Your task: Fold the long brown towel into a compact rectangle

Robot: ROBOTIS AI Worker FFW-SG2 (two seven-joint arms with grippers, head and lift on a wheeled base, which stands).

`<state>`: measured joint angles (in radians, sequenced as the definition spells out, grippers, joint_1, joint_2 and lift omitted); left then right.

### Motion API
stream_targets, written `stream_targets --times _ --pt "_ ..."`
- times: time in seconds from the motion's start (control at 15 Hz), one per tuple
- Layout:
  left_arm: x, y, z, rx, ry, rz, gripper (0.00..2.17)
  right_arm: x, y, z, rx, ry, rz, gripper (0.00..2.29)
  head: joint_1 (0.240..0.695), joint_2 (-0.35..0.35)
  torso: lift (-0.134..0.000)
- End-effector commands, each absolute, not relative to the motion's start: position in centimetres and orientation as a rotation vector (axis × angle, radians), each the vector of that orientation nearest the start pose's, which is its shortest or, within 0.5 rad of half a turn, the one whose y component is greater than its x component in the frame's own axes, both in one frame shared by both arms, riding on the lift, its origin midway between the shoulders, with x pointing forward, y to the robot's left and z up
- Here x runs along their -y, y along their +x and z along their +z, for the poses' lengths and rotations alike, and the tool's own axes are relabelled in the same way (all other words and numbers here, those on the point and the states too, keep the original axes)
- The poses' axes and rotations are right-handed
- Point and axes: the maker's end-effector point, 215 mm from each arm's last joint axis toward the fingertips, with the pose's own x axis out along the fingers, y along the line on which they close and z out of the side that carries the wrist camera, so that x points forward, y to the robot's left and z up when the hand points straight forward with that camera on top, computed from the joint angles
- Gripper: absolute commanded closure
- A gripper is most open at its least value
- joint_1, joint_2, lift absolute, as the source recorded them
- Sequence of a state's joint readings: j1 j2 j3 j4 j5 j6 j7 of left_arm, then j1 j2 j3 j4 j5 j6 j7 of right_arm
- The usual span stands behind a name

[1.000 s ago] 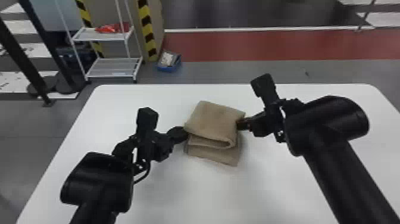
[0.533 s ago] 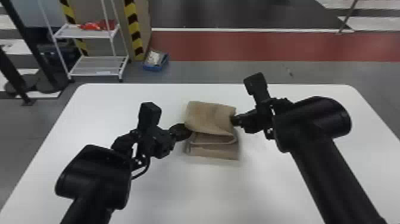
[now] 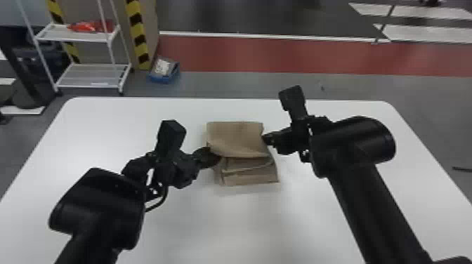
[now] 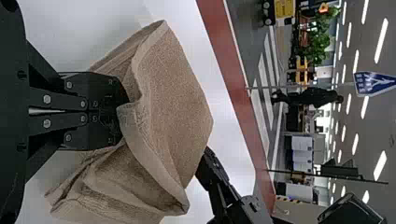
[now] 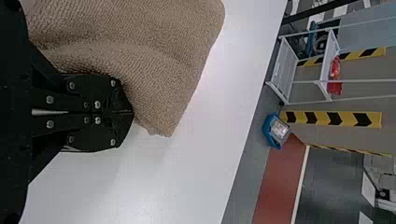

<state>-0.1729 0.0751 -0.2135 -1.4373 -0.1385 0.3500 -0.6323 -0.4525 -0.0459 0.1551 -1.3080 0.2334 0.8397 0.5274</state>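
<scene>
Brown towel [image 3: 237, 138] in uneven layers

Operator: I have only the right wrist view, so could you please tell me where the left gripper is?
Observer: In the head view, the left gripper is at the left edge of the towel.

Operator: Thank you; are its fingers open or closed there?

Observer: The left wrist view shows its fingers closed, with the towel's hem bunched at their tips.

Operator: And does the top flap cover everything beneath it?

Observer: No, lower layers stick out on the side nearer the robot.
</scene>
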Motion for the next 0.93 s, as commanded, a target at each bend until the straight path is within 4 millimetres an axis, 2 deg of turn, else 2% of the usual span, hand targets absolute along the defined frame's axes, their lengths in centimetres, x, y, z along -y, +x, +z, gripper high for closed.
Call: stream_targets --times 0.0,0.27,0.4,0.67,0.87 --pt "-4.6 56.4 -43.7 -0.383 0.169 -0.775 1.91 14.4 64.1 -43.7 -0.682 -0.176 0.464 1.95 0.695 -0.085 -0.123" --pt "-4.6 56.4 -43.4 -0.376 0.163 -0.776 1.91 15.0 64.3 -43.7 -0.667 -0.173 0.459 1.95 0.695 -0.09 -0.123" --pt "-5.5 56.5 -43.2 -0.368 0.144 -0.757 1.91 15.3 62.9 -45.2 -0.687 -0.167 0.453 1.95 0.695 -0.092 -0.123" --pt "-12.0 58.6 -42.1 -0.338 0.039 -0.613 1.91 19.4 60.8 -44.2 -0.674 -0.159 0.373 1.95 0.695 -0.078 -0.123" --pt "-16.7 58.8 -39.1 -0.266 -0.042 -0.53 1.91 21.0 58.0 -41.7 -0.639 -0.127 0.339 1.95 0.695 -0.067 -0.123"
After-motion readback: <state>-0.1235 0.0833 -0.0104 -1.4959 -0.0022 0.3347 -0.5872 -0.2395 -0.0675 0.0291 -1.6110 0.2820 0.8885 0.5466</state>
